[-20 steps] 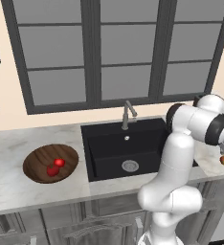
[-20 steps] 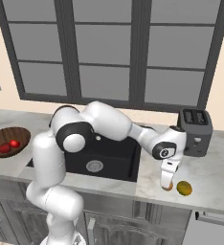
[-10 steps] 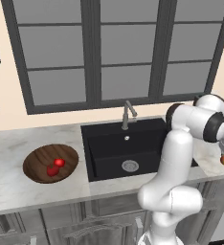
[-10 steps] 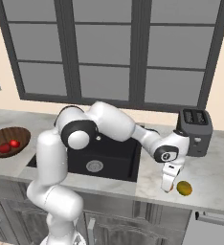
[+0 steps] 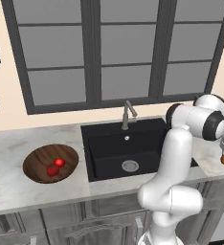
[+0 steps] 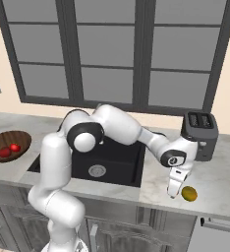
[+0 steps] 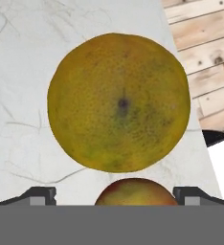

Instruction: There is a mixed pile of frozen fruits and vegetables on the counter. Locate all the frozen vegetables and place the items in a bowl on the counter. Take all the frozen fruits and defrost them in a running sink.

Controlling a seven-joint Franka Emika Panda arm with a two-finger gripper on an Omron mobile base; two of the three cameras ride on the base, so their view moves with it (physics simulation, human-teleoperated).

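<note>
Right of the matte black rectangular sink (image 6: 109,162), on the pale marble-look counter (image 6: 220,182) in front of the dark two-slot toaster (image 6: 201,135), the white arm's two-finger gripper (image 6: 173,191) points down at the last of the fruit. Its jaws stand wide apart, and in the hand view a small orange-red round fruit (image 7: 134,192) sits between the two dark fingertips (image 7: 38,195), not visibly pinched yet; whether the pads touch it cannot be told. Just beyond it along the hand's line of sight lies the larger-looking yellow-green round fruit (image 7: 118,102), close beside the orange one, near the counter's edge with plank floor past it. From the right base view the yellow-green ball (image 6: 188,193) lies just to the outer side of the gripper, away from the sink. Neither fruit has a long axis, so the grasp likely turns only on closing squarely around the orange one without nudging its neighbour toward the edge. Far to the left, the shallow dark wooden bowl (image 5: 35,160) already holds the two small red vegetable pieces (image 5: 55,166).
</note>
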